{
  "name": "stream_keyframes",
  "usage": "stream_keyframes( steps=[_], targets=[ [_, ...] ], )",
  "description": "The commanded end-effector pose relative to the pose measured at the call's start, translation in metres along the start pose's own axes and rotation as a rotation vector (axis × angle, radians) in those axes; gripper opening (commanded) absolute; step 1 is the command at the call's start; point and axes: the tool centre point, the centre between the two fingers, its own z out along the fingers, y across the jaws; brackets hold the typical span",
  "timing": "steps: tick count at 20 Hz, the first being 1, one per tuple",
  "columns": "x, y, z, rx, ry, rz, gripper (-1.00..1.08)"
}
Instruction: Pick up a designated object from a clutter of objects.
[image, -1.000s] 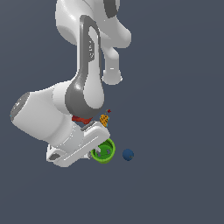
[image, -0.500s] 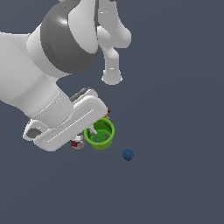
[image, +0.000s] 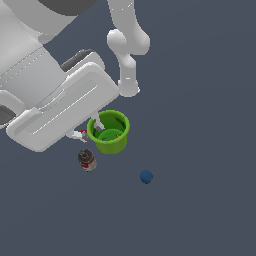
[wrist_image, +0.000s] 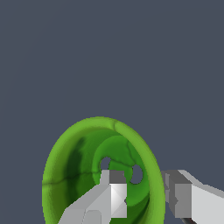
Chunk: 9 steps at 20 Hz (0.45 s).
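Observation:
The bright green cup (image: 112, 135) hangs in my gripper (image: 90, 129), raised above the floor and close to the exterior camera. One finger is inside the cup and the other outside, shut on its rim wall. In the wrist view the cup (wrist_image: 74, 166) opens toward the camera, with the gripper (wrist_image: 146, 188) pinching its rim. The dark can with the red-and-white label (image: 87, 160) lies below, toward the exterior view's left. The blue ball (image: 146, 176) lies apart, toward the exterior view's right. The red drill-like toy and the orange-yellow piece are hidden.
The large white arm and hand (image: 55, 100) fill the exterior view's upper left and hide the floor under them. The dark grey floor (image: 200, 150) stretches all around.
The arm has risen toward the camera with the green cup in its fingers. The cup left the clutter, and the dark can came into sight below it.

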Motion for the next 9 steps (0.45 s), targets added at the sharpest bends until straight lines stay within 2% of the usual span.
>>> stream_keyframes(
  steps=[1, 9],
  targets=[
    [0.003, -0.006, -0.013, 0.0, 0.001, 0.0, -1.0],
    [0.006, -0.011, -0.027, 0.001, 0.002, 0.001, -1.0]
  ],
)
